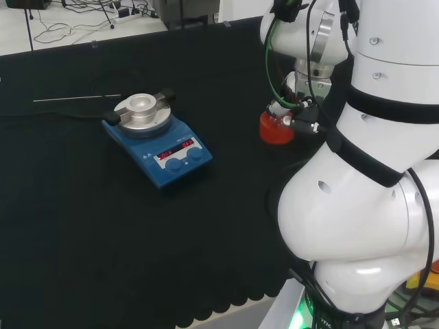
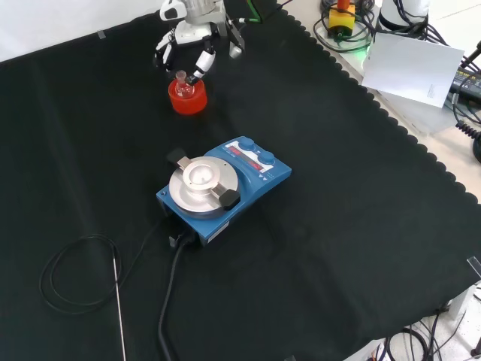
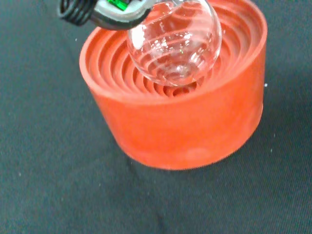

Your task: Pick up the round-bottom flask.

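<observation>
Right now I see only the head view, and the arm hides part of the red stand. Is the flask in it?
Observer: Yes. In the front view the flask stands neck up in the red stand.
Operator: And where is the hand?
Observer: In the front view the hand hangs directly over the flask, very close to its neck.
Operator: Is there anything in the flask?
Observer: In the wrist view its round bulb is clear glass with no liquid that I can see, low in the stand's ribbed hollow.
</observation>
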Controlling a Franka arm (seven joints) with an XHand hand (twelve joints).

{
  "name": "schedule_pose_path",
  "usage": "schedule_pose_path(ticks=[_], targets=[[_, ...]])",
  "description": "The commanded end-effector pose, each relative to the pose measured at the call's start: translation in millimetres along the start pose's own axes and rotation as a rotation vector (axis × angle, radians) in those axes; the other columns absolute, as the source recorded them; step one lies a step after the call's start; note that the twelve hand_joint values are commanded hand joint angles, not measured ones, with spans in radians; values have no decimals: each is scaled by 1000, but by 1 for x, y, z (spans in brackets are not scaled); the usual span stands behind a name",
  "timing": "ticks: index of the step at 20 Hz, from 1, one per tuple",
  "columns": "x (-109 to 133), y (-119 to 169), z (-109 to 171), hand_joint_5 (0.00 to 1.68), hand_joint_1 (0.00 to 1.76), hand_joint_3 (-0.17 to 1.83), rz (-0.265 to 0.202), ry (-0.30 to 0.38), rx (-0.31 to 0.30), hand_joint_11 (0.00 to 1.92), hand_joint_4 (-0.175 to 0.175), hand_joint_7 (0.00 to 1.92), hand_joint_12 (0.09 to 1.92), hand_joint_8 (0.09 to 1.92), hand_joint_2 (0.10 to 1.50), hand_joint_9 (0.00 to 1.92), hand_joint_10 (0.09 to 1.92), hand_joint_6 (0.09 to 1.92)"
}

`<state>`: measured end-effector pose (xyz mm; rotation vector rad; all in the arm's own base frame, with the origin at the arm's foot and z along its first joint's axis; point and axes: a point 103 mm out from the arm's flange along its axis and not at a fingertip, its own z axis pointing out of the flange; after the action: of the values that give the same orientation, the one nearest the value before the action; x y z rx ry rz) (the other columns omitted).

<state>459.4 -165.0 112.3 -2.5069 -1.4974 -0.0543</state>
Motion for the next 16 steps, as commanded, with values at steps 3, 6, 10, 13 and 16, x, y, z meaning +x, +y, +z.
schedule_pose_path(ticks=[3,6,10,13,16], targets=[[5,-7,-28,1040,1047,602,-2,9,-4,468,175,406,1307,692,795,708,585,1050],[10,-13,-44,1041,1048,609,-8,5,-9,470,175,406,1306,692,791,710,586,1053],[21,-24,-62,1046,1052,642,-18,-1,-6,474,170,408,1306,695,774,712,585,1057],[29,-32,-76,1047,1053,650,-31,-1,-17,475,168,408,1306,696,770,711,585,1059],[36,-39,-86,1047,1054,653,-41,-9,-24,476,167,410,1306,697,768,709,584,1060]])
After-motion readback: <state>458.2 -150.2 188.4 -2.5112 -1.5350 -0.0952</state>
